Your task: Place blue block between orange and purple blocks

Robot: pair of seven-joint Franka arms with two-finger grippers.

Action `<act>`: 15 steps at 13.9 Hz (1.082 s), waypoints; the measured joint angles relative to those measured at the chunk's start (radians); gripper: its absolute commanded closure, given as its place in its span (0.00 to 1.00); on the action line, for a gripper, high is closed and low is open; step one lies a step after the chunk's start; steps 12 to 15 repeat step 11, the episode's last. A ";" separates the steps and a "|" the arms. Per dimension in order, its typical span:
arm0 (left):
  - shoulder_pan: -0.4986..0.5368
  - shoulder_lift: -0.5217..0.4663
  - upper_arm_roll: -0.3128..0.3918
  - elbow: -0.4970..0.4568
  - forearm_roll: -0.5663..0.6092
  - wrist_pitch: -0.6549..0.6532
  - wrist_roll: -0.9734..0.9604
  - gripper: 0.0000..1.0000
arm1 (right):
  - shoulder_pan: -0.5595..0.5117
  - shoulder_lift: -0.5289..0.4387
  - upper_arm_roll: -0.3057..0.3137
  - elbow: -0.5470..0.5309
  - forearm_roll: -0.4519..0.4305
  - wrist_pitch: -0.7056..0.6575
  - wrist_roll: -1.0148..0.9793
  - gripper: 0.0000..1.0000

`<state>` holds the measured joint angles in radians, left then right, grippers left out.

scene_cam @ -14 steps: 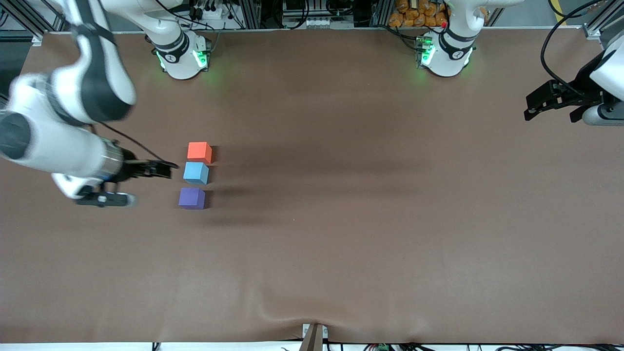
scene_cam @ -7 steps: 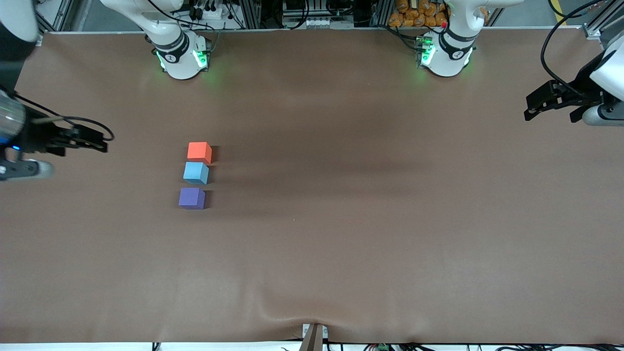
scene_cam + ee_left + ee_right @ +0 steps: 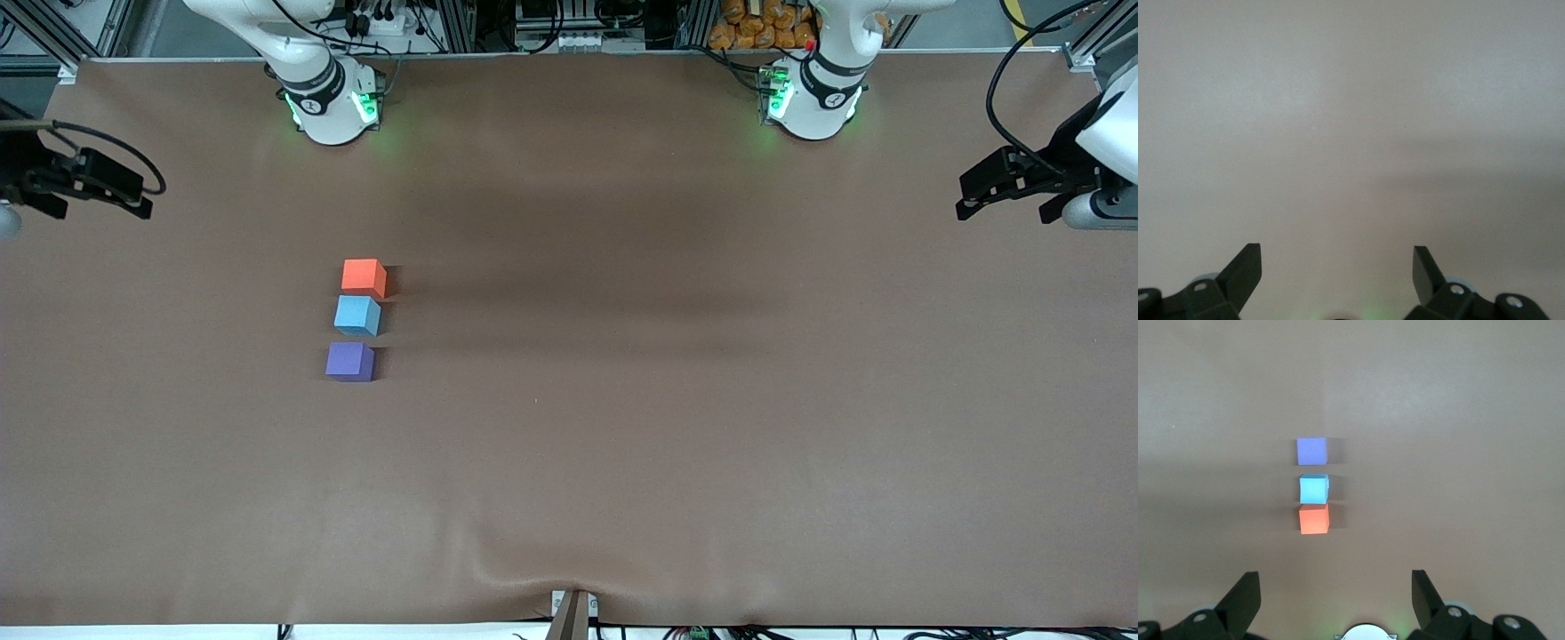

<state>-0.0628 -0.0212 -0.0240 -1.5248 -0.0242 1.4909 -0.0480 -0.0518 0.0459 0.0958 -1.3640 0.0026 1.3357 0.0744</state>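
Observation:
Three small cubes stand in a row on the brown table. The orange block [image 3: 364, 276] is farthest from the front camera, the blue block [image 3: 357, 316] sits in the middle, and the purple block [image 3: 349, 362] is nearest. The row also shows in the right wrist view: orange block [image 3: 1314, 519], blue block [image 3: 1314, 489], purple block [image 3: 1311, 451]. My right gripper [image 3: 142, 204] is open and empty, up over the table's edge at the right arm's end. My left gripper [image 3: 965, 203] is open and empty over the left arm's end; its wrist view shows only bare table.
The brown table cover [image 3: 622, 400] has a wrinkle [image 3: 533, 569] by the front edge. The two arm bases [image 3: 329, 98] [image 3: 813, 93] stand along the back edge.
My right gripper has pulled away from beside the blue block, out toward the table's edge at the right arm's end. The three blocks and the left arm have not moved.

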 measured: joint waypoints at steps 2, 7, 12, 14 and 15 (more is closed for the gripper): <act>0.000 0.000 0.000 0.000 0.000 0.000 0.000 0.00 | 0.007 -0.066 -0.020 -0.108 0.000 0.047 0.000 0.00; 0.000 0.000 0.000 0.000 0.001 0.000 0.000 0.00 | 0.021 -0.107 -0.044 -0.187 0.000 0.110 0.000 0.00; 0.000 0.000 0.000 0.000 0.001 0.000 0.000 0.00 | 0.026 -0.107 -0.056 -0.186 -0.003 0.161 0.000 0.00; 0.000 0.000 0.000 0.000 0.001 0.000 0.000 0.00 | 0.026 -0.107 -0.056 -0.186 -0.003 0.161 0.000 0.00; 0.000 0.000 0.000 0.000 0.001 0.000 0.000 0.00 | 0.026 -0.107 -0.056 -0.186 -0.003 0.161 0.000 0.00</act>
